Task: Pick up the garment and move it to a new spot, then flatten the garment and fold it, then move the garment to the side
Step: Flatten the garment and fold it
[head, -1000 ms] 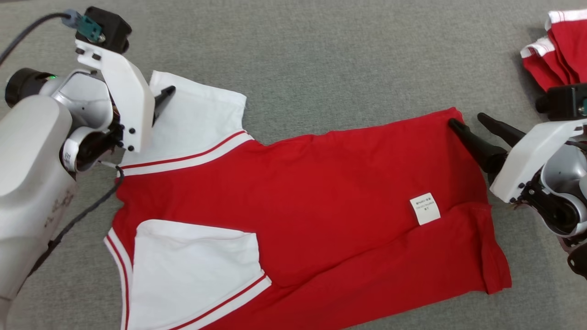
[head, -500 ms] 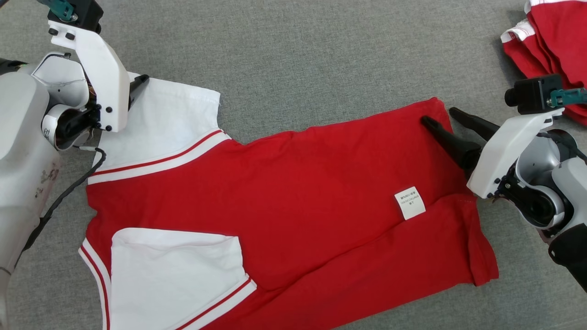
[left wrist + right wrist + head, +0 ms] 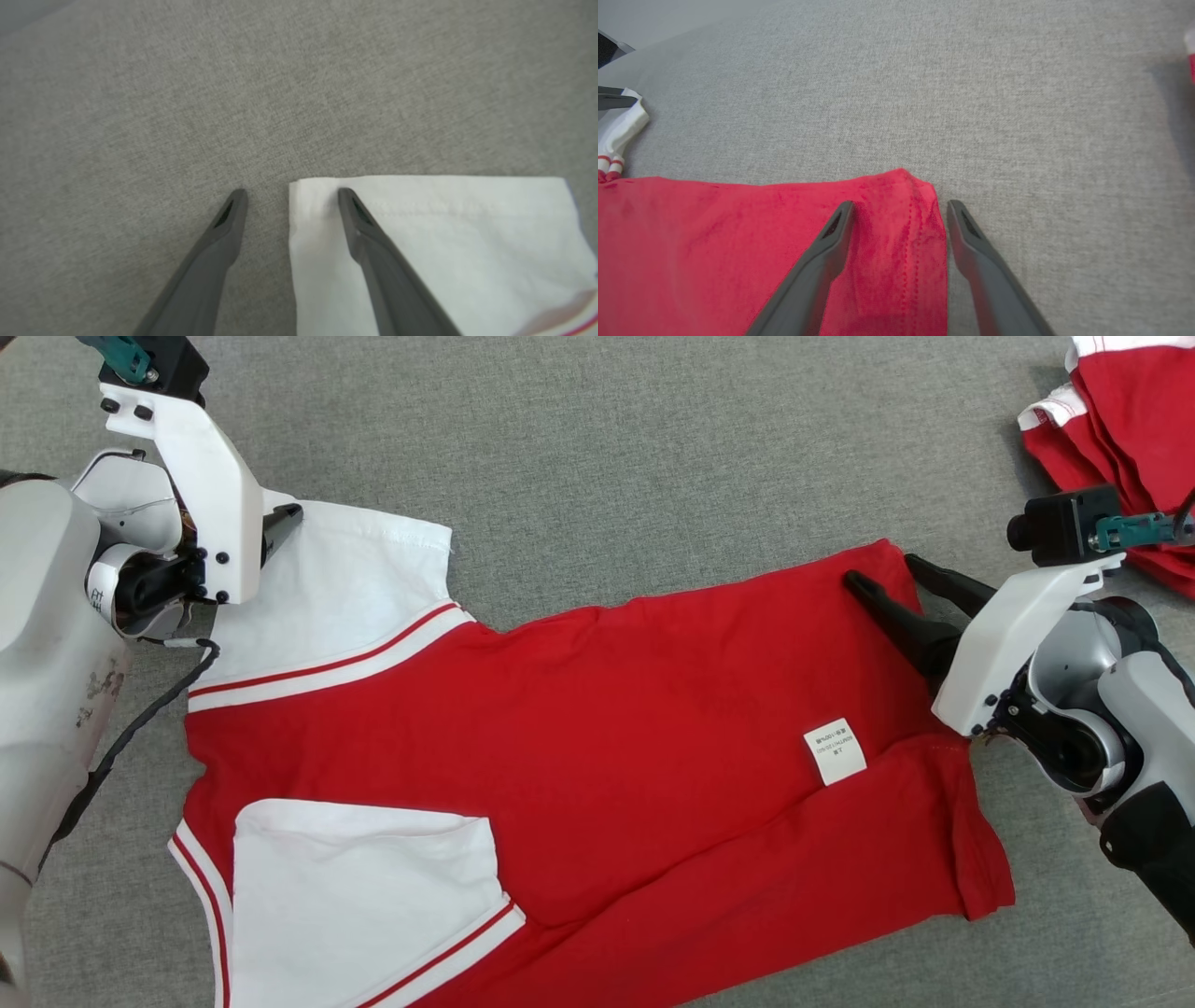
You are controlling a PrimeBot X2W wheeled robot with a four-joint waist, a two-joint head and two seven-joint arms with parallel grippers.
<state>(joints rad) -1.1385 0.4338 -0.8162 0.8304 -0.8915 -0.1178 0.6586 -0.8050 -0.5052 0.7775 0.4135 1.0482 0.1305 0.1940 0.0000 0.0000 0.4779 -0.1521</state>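
Note:
The garment point(image 3: 579, 737) is a red shirt with white sleeves, spread flat on the grey cloth surface. My left gripper point(image 3: 285, 518) is at the upper white sleeve point(image 3: 345, 579). In the left wrist view the left gripper point(image 3: 293, 193) is open. One finger lies over the sleeve's point(image 3: 444, 242) corner and the other over bare surface. My right gripper point(image 3: 885, 571) is at the red hem's far corner. In the right wrist view the right gripper point(image 3: 901, 205) is open and straddles that corner of the garment point(image 3: 714, 242).
A pile of other red-and-white clothes point(image 3: 1120, 411) lies at the top right, close behind my right wrist. A white label point(image 3: 836, 751) sits on the shirt near the hem. Bare grey surface point(image 3: 653, 448) stretches beyond the shirt.
The head camera has shifted, sliding the whole scene left. My right gripper has edged a little further over the hem corner. Both grippers stay open.

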